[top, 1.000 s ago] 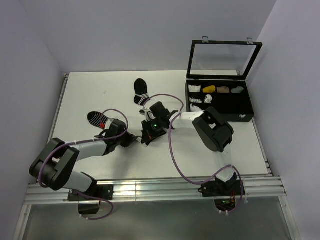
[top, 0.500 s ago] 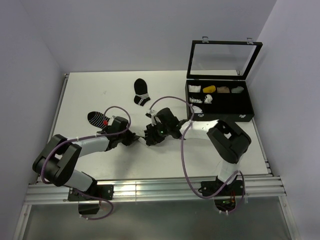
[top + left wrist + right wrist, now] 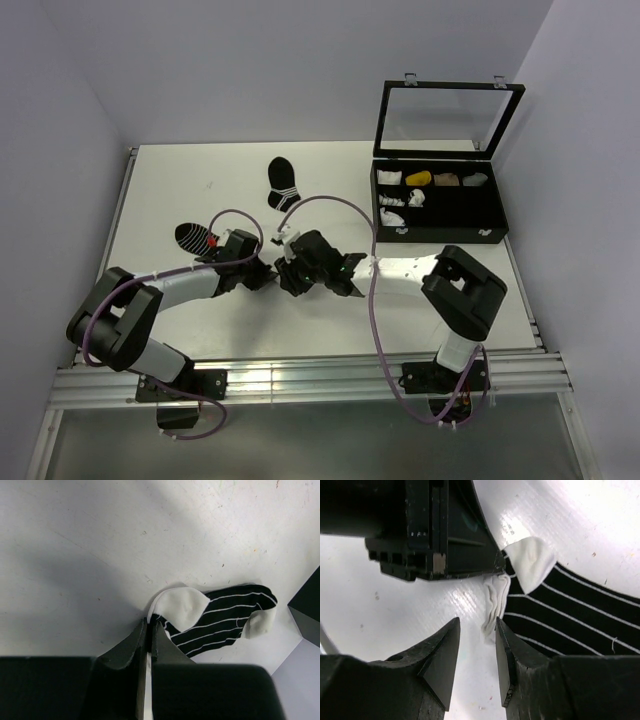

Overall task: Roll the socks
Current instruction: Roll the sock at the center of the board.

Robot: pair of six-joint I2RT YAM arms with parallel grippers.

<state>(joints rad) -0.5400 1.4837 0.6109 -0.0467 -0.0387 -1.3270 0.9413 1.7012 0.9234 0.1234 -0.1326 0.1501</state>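
- Left arm low, extended rightward over surface [image 3: 200, 180]; left fingers [image 3: 265, 278] clenched on white edge of socks [image 3: 225, 615].
- Right arm bent at elbow, extended leftward, wrist low; right fingers [image 3: 288, 272] released, parted, tips facing left fingertips at close range.
- Socks flat on surface, lying out beyond left fingertips; crumpled white fold [image 3: 492, 602] just ahead of right fingertips, not between them.
- From above, socks almost wholly covered by both wrists.
- In right wrist view, striped part cut off at frame edge; white sock hard to separate from black one.

A robotics lab cell: plain walls [image 3: 300, 70] around a white table [image 3: 180, 180], arms [image 3: 170, 290] bolted to an aluminium rail [image 3: 300, 378].
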